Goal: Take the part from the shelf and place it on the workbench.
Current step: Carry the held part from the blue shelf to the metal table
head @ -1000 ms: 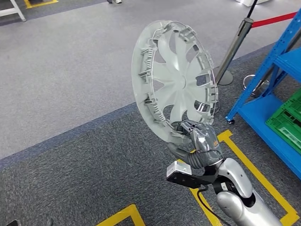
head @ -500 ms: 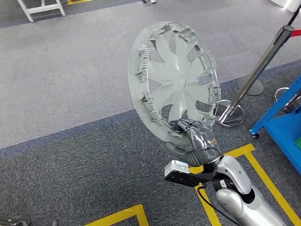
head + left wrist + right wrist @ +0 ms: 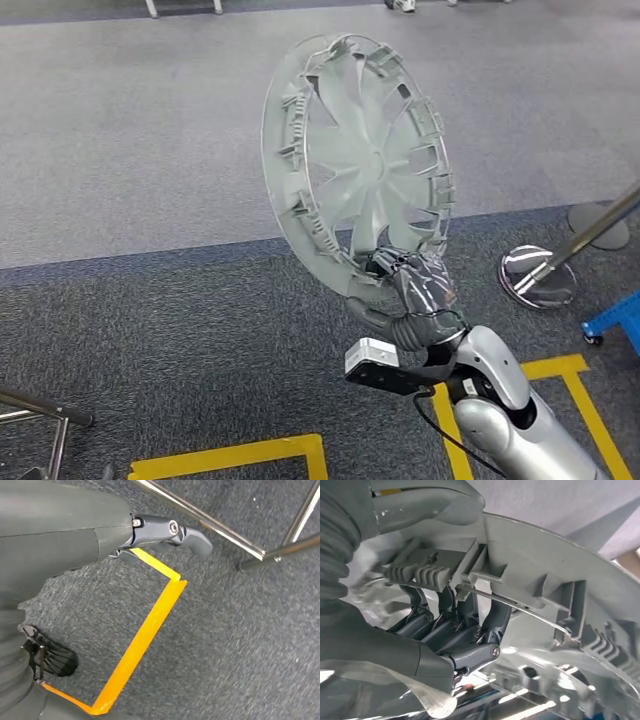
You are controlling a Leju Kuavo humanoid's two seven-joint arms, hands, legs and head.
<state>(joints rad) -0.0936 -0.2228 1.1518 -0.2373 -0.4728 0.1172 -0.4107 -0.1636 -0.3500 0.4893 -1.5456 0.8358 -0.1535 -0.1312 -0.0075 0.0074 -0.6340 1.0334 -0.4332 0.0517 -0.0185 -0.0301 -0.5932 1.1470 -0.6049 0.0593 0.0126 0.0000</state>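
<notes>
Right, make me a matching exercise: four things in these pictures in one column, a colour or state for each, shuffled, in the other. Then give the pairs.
1. wheel cover
2. right hand
3. floor tape
4. stanchion base

A. yellow, laid in lines on the dark carpet
B. grips a rim
C. shiny metal disc resting on the floor
D. pale grey, held up on edge

Pairs: 1-D, 2-B, 3-A, 4-C

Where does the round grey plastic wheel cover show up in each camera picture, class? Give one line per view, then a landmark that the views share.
Head view: the round grey plastic wheel cover stands upright at centre, its lower rim gripped by the right hand.
Left wrist view: not in it.
Right wrist view: its ribbed rim spans the picture, the hand's fingers curled round it.
Shared landmark: yellow floor tape, in the head and left wrist views.
</notes>
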